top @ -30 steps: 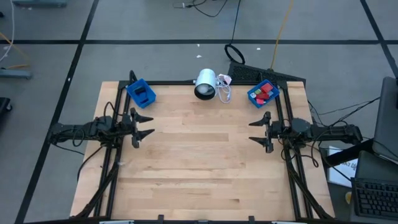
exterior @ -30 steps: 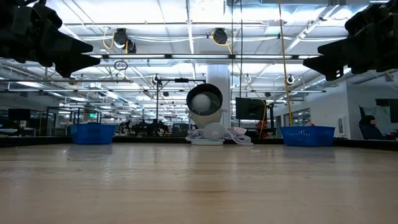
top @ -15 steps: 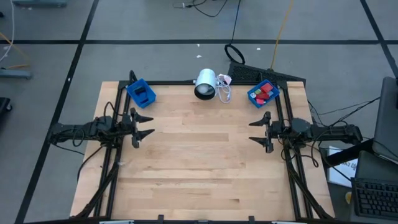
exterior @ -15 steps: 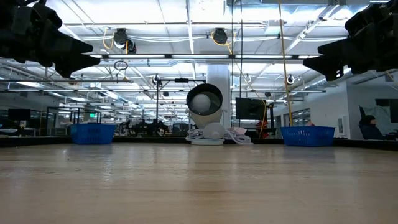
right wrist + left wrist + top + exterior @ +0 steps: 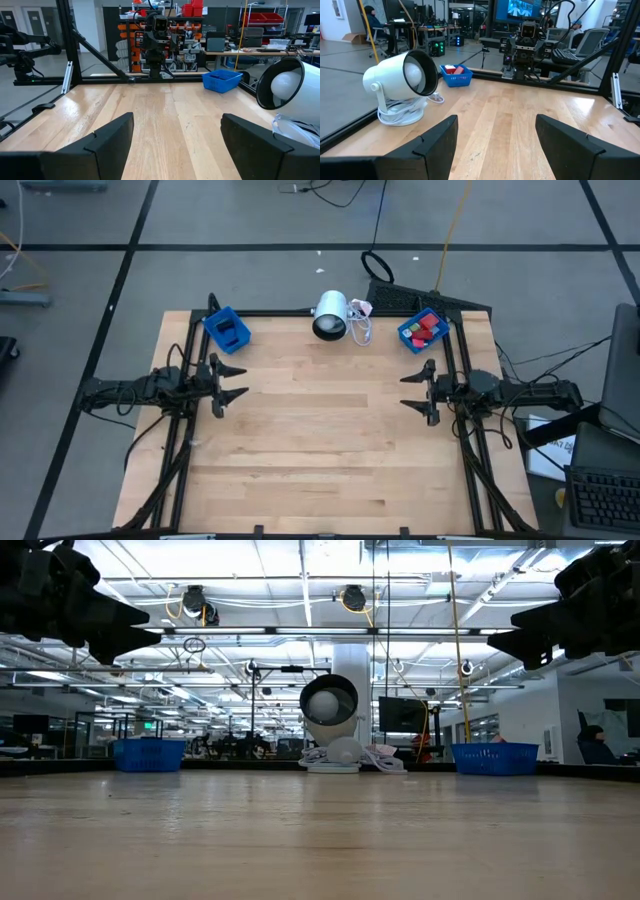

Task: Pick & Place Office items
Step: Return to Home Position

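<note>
The dark left claw (image 5: 243, 381) and dark right claw (image 5: 404, 390) hover, fingers apart, above the pale wooden surface (image 5: 320, 440), while red and possibly green blocky pieces (image 5: 427, 327) lie in one blue plastic bin (image 5: 405, 334).

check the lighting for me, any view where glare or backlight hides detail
Low view: bright ceiling lights behind turn the left end effector and right end effector into black silhouettes. High view: even light, no glare on the table. Left wrist view: the white lamp is evenly lit. Right wrist view: only a mild sheen on the wood.
</note>
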